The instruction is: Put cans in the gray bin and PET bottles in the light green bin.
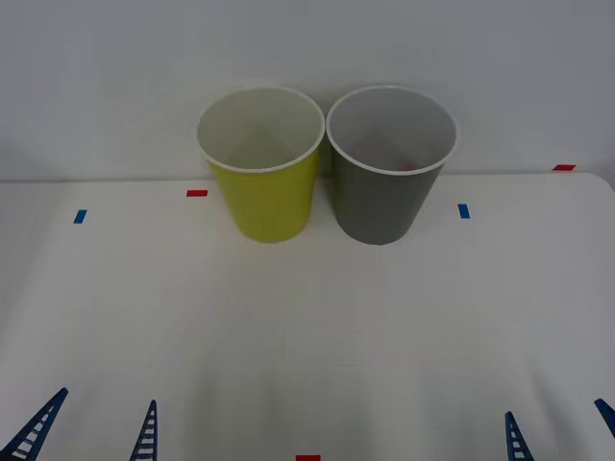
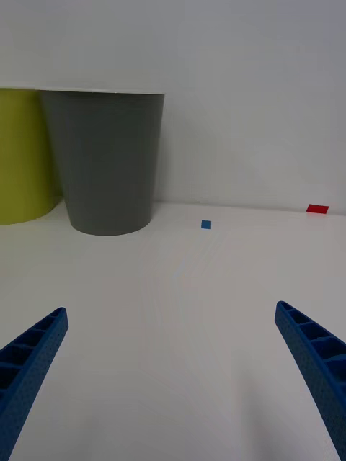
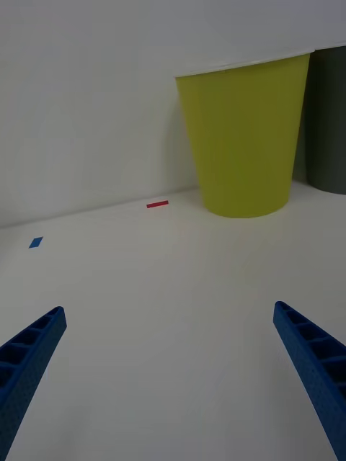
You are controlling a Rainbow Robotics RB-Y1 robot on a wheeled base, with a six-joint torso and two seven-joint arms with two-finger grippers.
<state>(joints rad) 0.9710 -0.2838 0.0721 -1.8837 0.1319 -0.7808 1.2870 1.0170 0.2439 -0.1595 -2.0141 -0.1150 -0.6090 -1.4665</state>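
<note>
The light green bin (image 1: 261,168) and the gray bin (image 1: 389,168) stand upright side by side at the back of the white table, rims almost touching. Inside the gray bin, just behind its near rim, a small patch of red (image 1: 407,163) shows; I cannot tell whether it is the can. No PET bottles are in view. My left gripper (image 1: 91,432) is open low at the near left, facing the light green bin (image 3: 244,137). At the near right my right gripper (image 1: 562,432) is open, facing the gray bin (image 2: 107,162). Nothing is between either pair of fingers.
Small tape marks lie on the table: red (image 1: 197,193) and blue (image 1: 80,216) on the left, blue (image 1: 464,210) and red (image 1: 564,167) on the right, red (image 1: 307,458) at the near edge. A pale wall rises right behind the bins.
</note>
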